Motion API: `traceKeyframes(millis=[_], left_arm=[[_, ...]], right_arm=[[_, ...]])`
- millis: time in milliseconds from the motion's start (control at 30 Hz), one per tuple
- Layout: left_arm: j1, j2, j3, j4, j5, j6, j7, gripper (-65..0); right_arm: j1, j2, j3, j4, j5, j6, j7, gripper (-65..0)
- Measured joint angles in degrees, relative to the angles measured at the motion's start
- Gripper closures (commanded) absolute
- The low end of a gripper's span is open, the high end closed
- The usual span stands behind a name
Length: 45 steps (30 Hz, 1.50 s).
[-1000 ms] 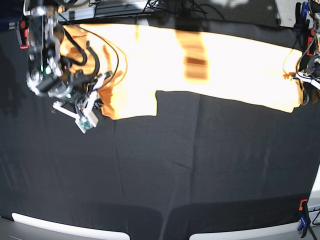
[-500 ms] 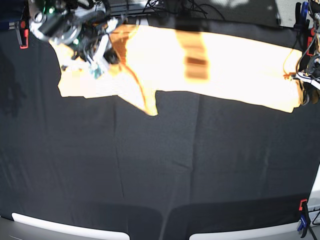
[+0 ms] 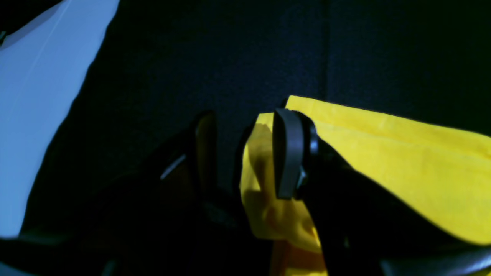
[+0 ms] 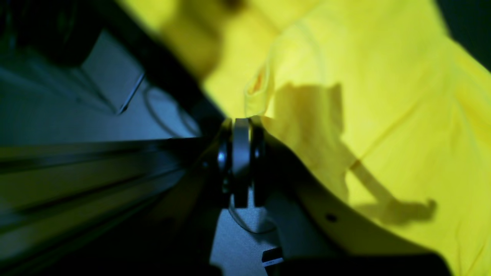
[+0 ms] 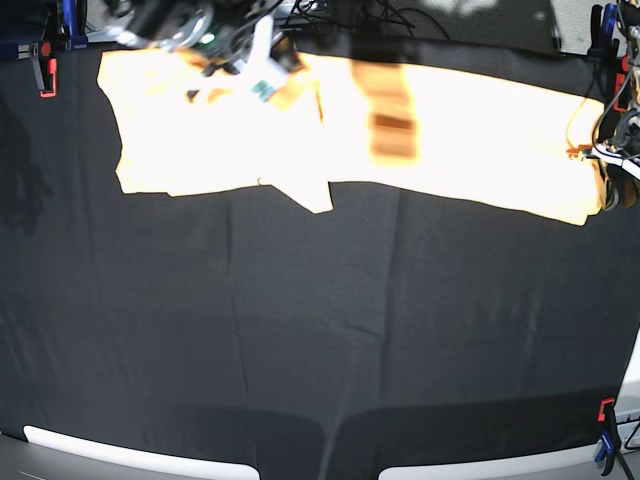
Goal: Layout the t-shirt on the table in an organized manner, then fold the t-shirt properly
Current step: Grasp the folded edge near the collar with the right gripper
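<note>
While stretched in a long band across the far side of the black tabletop (image 5: 300, 350), t-shirt (image 5: 460, 130) held by the right gripper only. Right gripper (image 4: 241, 126) clenched on a fold of cloth at the far edge of the base view, a little left of the middle, jaws pressed together with fabric bunched just above. Left gripper (image 3: 245, 153) spread, released, at the right end; shirt corner lying between the jaws, against one pad (image 3: 287, 153), the other pad apart from it.
</note>
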Motion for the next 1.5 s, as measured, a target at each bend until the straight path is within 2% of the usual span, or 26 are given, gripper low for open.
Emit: traceKeyframes(millis=[100,200,300,367,433,567,700,800,1033,1233,1300,1333,1433,1500], left_arm=[[0.00,0.00,0.00,0.00,0.00,0.02,0.00,-22.0],[0.00,0.00,0.00,0.00,0.00,0.00,0.00,-22.0],[0.02,0.00,0.00,0.00,0.00,0.00,0.02,-22.0],[0.02,-0.02,0.00,0.00,0.00,0.00,0.00,-22.0],[0.00,0.00,0.00,0.00,0.00,0.00,1.20,-22.0],[0.02,-0.04,0.00,0.00,-0.24,-0.61,7.15,-22.0],[0.17,-0.24,0.00,-0.02,-8.33,-9.35,13.77,-22.0],[0.15,-0.22,0.00,-0.02,-11.15,-9.75,13.94,-22.0],[0.13,-0.17,0.00,-0.02,-11.21,-10.38,18.80,-22.0],[-0.04,-0.31,0.00,-0.02,-11.67,-10.82,22.77,-21.9],[-0.04,-0.31,-0.02,0.00,-12.26,-14.60,24.52,-21.4],[-0.02,-0.31,-0.09,-0.02,-13.94,-15.37,25.55,-21.1],[0.00,-0.44,-0.26,-0.02,-18.67,-17.22,28.30,-16.2],[0.00,-0.39,-0.26,-0.02,-19.45,-17.70,28.52,-11.0]], right_arm=[[0.00,0.00,-2.86,0.00,-3.89,-1.92,0.15,0.0],[0.02,0.00,-3.17,0.00,-4.15,-2.05,-0.59,0.0],[0.04,0.00,-3.19,0.00,-4.20,-2.08,-1.81,-17.1],[0.04,0.00,-3.17,0.00,-4.17,-2.08,-1.81,-23.0],[0.04,0.00,-2.54,0.00,-4.15,-2.08,-1.29,-23.1],[0.17,0.00,1.99,0.00,-3.96,-2.05,-0.74,-23.1],[0.17,0.00,9.51,0.00,-3.96,-2.08,0.81,-23.1],[0.17,-0.02,14.80,0.00,-3.82,-2.05,0.81,-23.1],[0.17,-0.04,23.52,0.00,-3.67,-2.08,0.81,-23.1],[0.17,-0.02,26.77,0.00,-0.04,-2.03,0.94,-23.1],[0.17,0.02,27.26,0.00,0.81,-2.03,1.25,-23.1],[0.20,0.02,27.28,0.00,0.81,-2.03,1.25,-23.1],[1.03,0.00,27.26,0.00,0.81,-2.03,1.25,-23.1],[1.88,0.00,27.26,0.00,0.81,-2.03,1.25,-23.1]])
